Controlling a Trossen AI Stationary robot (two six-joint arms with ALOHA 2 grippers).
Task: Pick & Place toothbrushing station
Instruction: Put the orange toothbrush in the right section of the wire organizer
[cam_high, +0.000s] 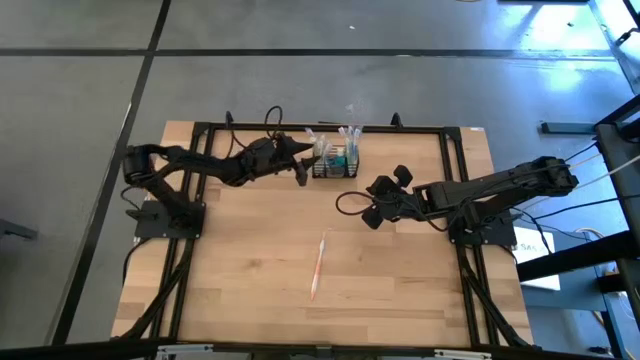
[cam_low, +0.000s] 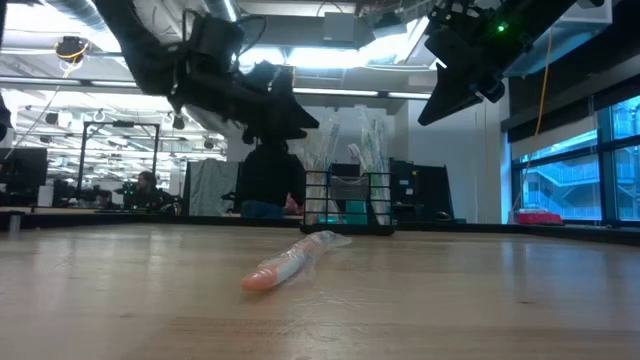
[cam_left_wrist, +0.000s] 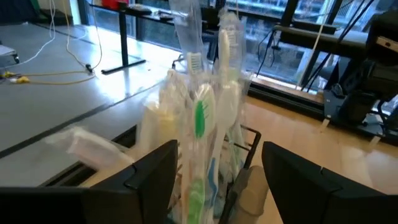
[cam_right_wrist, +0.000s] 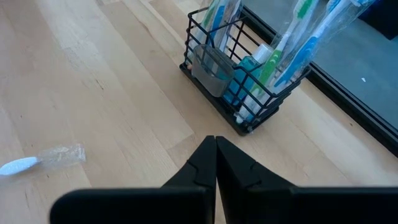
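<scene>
left hand (cam_high: 303, 165): open, level, just beside caddy (cam_high: 335, 163) | right hand (cam_high: 371, 200): closed, empty, raised nearby

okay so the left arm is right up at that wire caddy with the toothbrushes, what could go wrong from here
The open left gripper sits close against the wrapped toothbrushes sticking out above the black wire caddy. Closing now might pinch wrappers rather than the caddy wall.

The caddy looks top-heavy with tall brushes, so a push could tip it.

One wrapped toothbrush lies loose mid-table; a dragged caddy might hit it.
</scene>
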